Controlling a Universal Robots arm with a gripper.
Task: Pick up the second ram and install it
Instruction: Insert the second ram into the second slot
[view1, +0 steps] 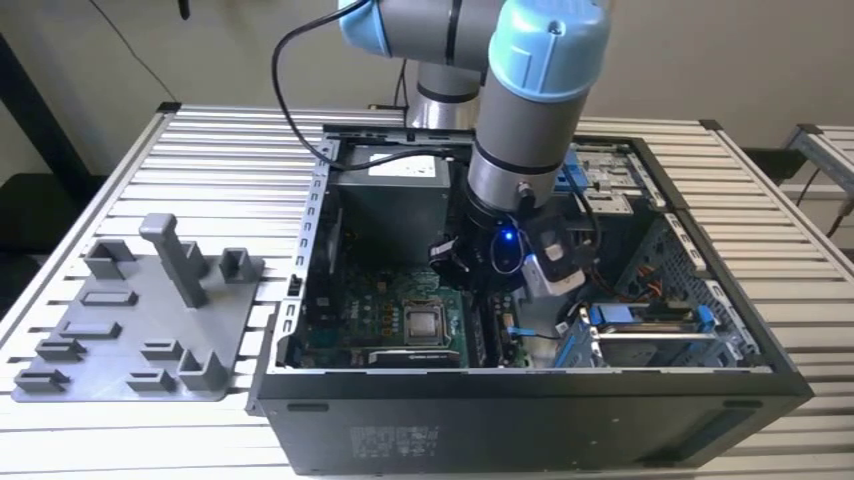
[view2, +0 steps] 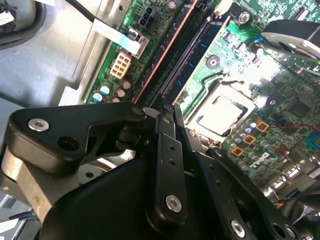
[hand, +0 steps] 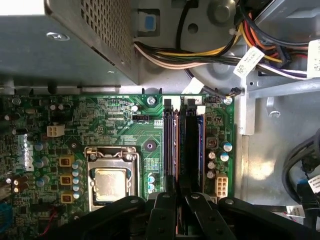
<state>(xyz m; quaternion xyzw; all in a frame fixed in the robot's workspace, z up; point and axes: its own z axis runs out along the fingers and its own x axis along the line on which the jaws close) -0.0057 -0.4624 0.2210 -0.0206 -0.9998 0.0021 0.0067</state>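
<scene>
My gripper (view1: 483, 272) is low inside the open computer case (view1: 534, 400), right over the memory slots of the green motherboard (view1: 380, 315). In the first wrist view its black fingers (hand: 162, 215) stand close together around the near end of a thin dark stick, the second ram (hand: 183, 150), which stands on edge along the slot row. Beside it is another stick with a copper-coloured edge (hand: 171, 150). In the second wrist view the gripper (view2: 162, 111) meets the top edge of the ram (view2: 170, 52).
The processor socket (hand: 110, 182) lies beside the slots. A metal power supply box (hand: 65, 40) and cable bundles (hand: 200, 50) crowd the case's far end, and a drive cage (view1: 654, 335) sits at the exterior view's right. A grey fixture tray (view1: 134, 330) with upright posts lies outside the case.
</scene>
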